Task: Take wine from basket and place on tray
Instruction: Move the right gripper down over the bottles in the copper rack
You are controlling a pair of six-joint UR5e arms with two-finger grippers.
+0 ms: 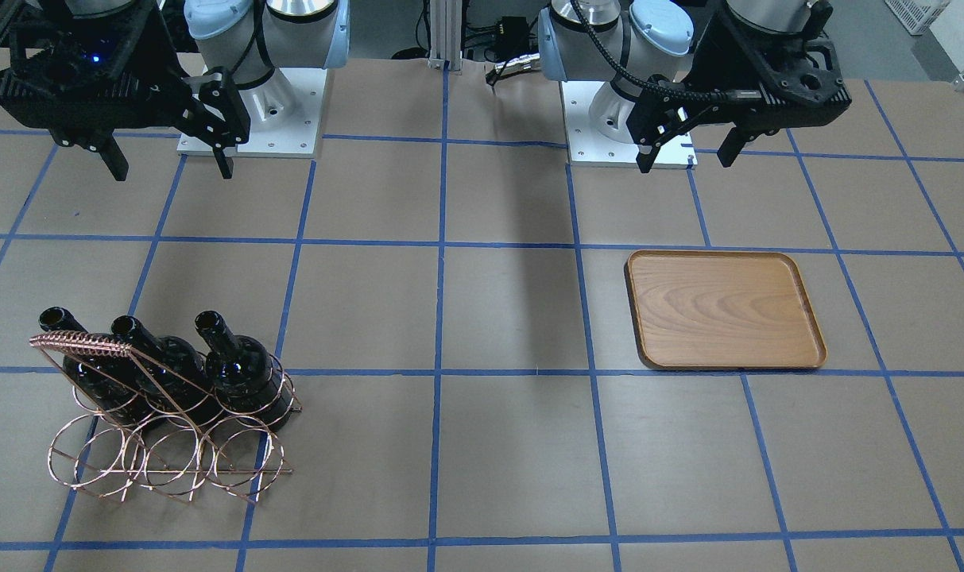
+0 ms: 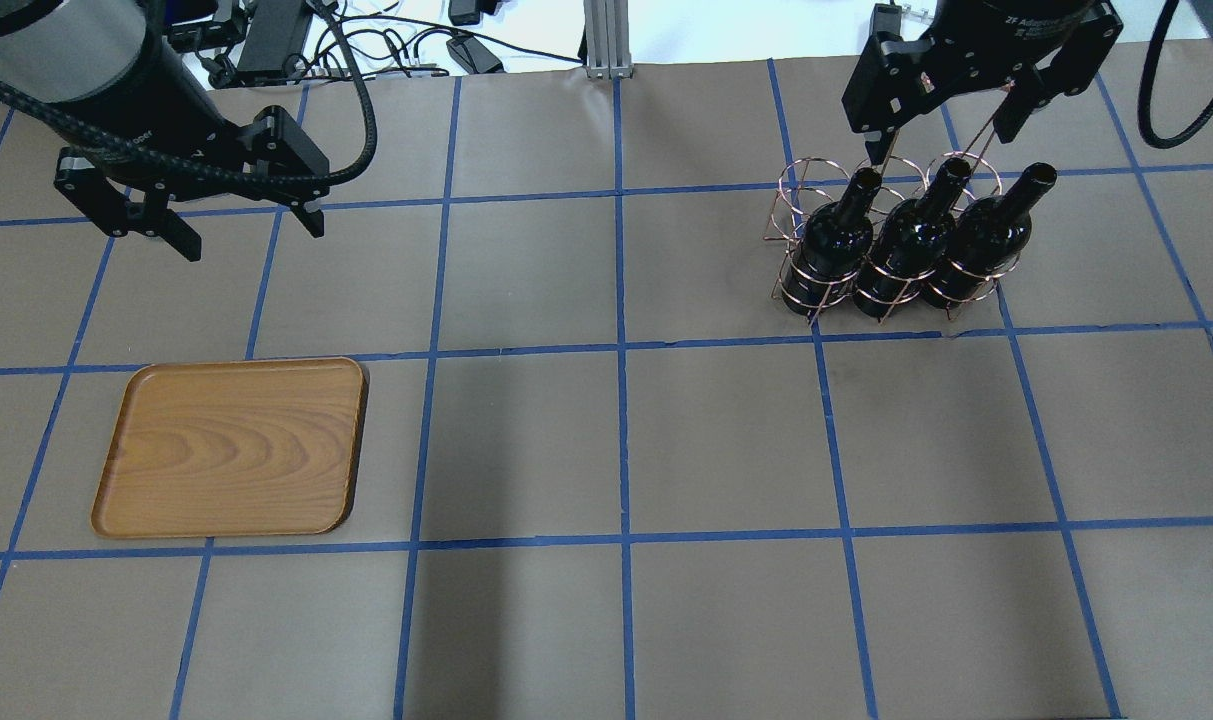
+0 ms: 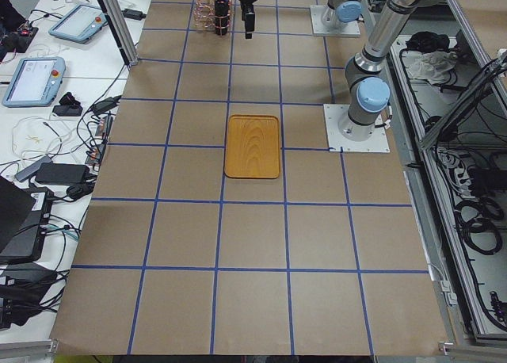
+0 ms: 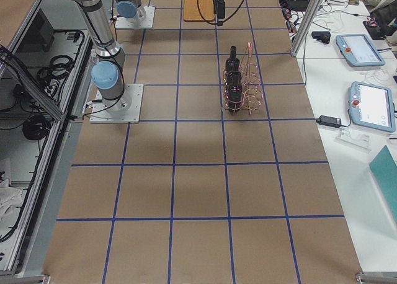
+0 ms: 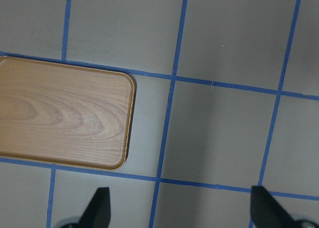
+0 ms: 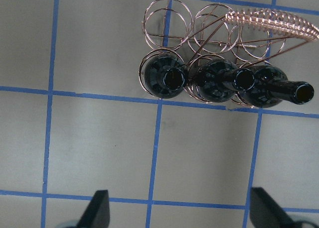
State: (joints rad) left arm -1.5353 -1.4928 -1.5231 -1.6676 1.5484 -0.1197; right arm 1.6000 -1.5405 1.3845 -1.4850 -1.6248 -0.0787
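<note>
**Desk one:** Our left gripper (image 2: 254, 238) hangs above the desk (image 2: 726, 440) with its fingers spread wide, gripping nothing. The wooden tray (image 2: 231, 445) lies flat on the desk near it, to its left.

**Desk two:** And our right gripper (image 1: 173, 173)?

**Desk one:** Also parted and carrying nothing, poised high beside the copper basket (image 1: 172, 453).

**Desk two:** We count three dark wine bottles (image 2: 901, 250) standing side by side in the basket, in the row of rings nearer the robot, necks up.

**Desk one:** We agree. No gripper touches them, and the basket sits well apart from the tray, towards the opposite end of the desk.
</note>
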